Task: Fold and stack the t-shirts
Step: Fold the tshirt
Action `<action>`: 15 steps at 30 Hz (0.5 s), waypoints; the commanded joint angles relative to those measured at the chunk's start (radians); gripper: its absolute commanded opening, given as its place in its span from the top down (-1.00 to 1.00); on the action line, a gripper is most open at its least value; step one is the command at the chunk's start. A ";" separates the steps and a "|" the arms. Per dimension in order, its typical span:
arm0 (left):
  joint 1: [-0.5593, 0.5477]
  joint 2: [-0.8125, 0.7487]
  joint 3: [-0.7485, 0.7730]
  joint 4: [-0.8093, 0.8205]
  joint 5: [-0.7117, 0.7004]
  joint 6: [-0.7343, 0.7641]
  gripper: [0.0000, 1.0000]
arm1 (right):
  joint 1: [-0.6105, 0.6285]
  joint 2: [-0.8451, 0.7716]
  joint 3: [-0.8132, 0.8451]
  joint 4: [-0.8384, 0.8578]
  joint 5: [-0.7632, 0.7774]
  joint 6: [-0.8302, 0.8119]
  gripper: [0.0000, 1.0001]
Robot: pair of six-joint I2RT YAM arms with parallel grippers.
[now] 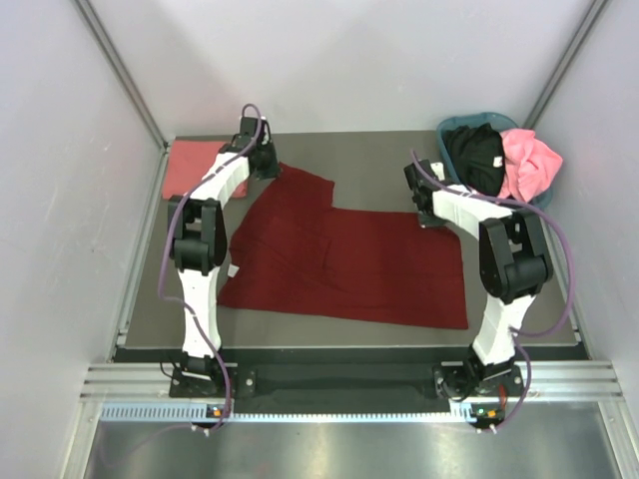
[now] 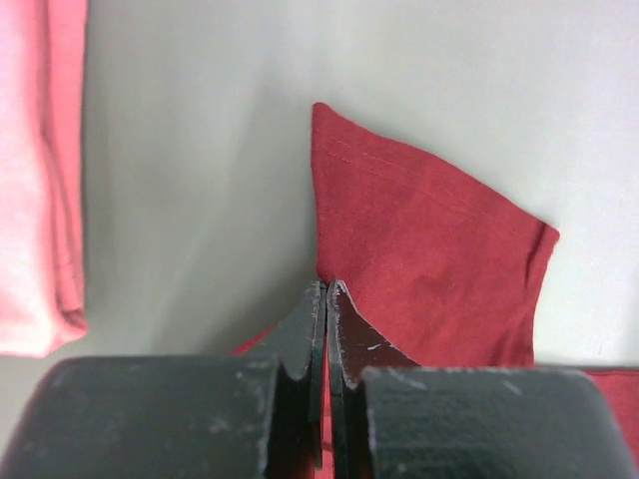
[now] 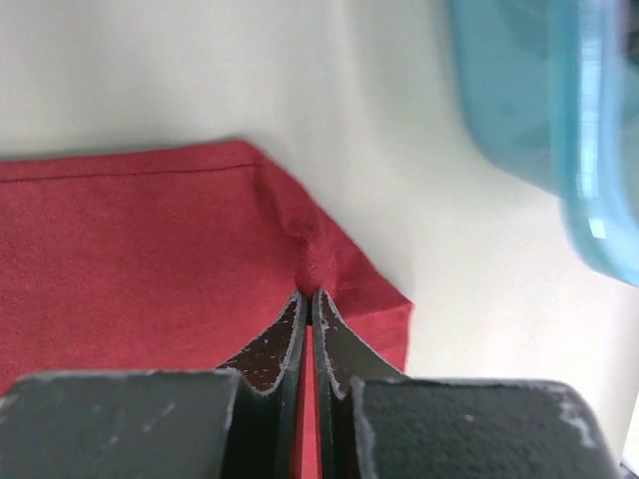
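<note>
maroon t-shirt [image 1: 349,264]: spread flat mid-table for folding
teal basket [image 1: 454,127]: far right corner, black t-shirt [image 1: 477,155] and bright pink t-shirt [image 1: 527,162] waiting inside
salmon-pink t-shirt [image 1: 195,168]: folded far left, likely the stack's base
left gripper [image 2: 326,289]: clamped on the maroon sleeve
right gripper [image 3: 310,297]: clamped on its far corner, for a joint lift

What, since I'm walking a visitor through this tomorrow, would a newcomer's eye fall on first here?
The dark maroon t-shirt spread flat across the middle of the table, with the left gripper pinching its far left sleeve and the right gripper pinching its far right corner. Next, the teal basket in the far right corner holding a black t-shirt and a bright pink t-shirt, and a folded salmon-pink t-shirt at the far left.
</note>
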 commanded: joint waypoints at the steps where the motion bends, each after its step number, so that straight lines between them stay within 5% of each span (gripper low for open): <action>1: 0.004 -0.089 -0.031 0.051 -0.031 0.000 1.00 | -0.020 -0.072 -0.007 -0.015 0.048 0.004 1.00; 15: 0.007 -0.232 -0.161 0.080 -0.100 0.014 1.00 | -0.104 -0.144 -0.094 -0.045 0.114 0.037 1.00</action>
